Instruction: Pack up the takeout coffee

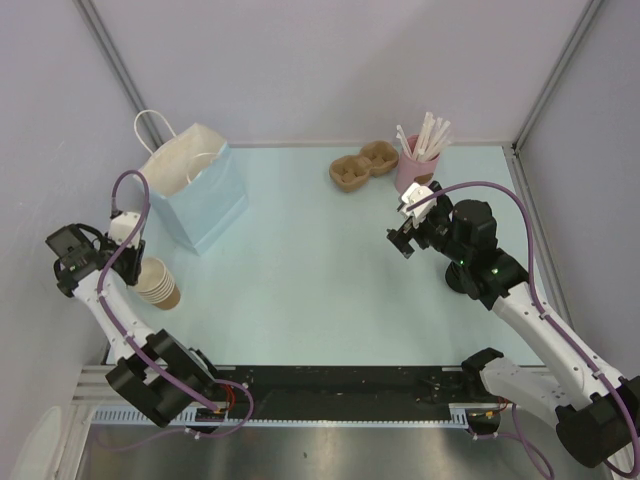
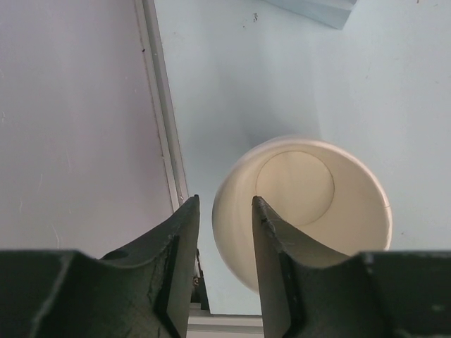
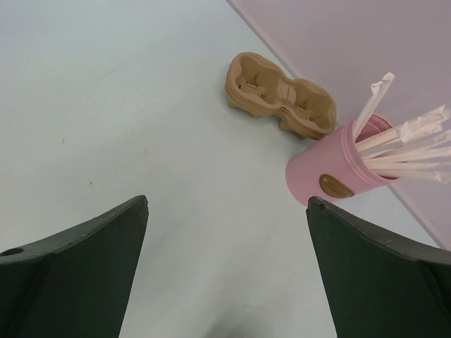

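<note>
Your left jaws stand half open with a clear gap between them. In the left wrist view they straddle the near wall of an open-topped paper cup [image 2: 310, 204], cream inside. One finger [image 2: 173, 260] lies outside the rim and the other over the mouth, and you cannot tell whether either touches it. That cup stands upright on the pale blue surface [image 2: 268, 84], close to the metal rail [image 2: 165, 127] along the left edge. From overhead, your left arm [image 1: 100, 290] reaches over the stack of tan cups [image 1: 160, 285] at that edge. The cup at the jaws looks to be the top one of that stack, though the wrist view hides what lies under it. Just beyond the stack stands the light blue paper bag [image 1: 200, 195] with white handles, its mouth open. Your right jaws are spread wide and hold nothing, hanging above bare surface toward the far right. Past them lie the brown pulp cup carriers [image 3: 278, 95]. Just beside these, near the wall, is the pink cup [image 3: 331, 172] of white straws [image 3: 402, 141].
</note>
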`<state>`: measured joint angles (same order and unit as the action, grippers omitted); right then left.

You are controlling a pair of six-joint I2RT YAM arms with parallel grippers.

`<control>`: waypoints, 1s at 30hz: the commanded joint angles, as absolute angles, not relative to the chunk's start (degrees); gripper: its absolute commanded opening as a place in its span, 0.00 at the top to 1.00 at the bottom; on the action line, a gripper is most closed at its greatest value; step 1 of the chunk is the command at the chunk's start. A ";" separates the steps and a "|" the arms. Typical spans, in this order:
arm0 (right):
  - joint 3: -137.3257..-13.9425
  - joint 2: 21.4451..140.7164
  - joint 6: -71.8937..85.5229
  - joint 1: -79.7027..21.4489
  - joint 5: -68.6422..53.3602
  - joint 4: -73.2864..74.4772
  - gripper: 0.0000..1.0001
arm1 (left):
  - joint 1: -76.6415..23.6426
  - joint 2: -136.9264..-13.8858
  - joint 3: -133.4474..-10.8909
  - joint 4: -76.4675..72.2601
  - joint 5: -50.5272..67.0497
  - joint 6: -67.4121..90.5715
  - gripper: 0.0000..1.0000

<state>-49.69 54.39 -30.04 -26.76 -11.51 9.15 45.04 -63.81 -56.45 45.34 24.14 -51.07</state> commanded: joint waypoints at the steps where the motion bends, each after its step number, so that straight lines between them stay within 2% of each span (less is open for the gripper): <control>1: -49.83 53.44 -30.32 -26.54 -12.30 7.74 0.00 | 45.61 -64.07 -55.72 44.03 24.52 -51.68 0.60; 6: -49.83 53.44 -30.23 -26.54 -12.30 7.73 0.00 | 45.62 -64.25 -55.55 43.86 24.52 -51.59 0.66; 20: -49.83 53.35 -30.24 -26.54 -12.31 7.73 0.00 | 45.53 -63.46 -56.42 43.86 24.87 -50.71 0.75; 30: -49.83 53.35 -30.32 -26.46 -12.39 7.74 0.00 | 45.62 -63.11 -57.13 44.03 24.52 -50.45 0.88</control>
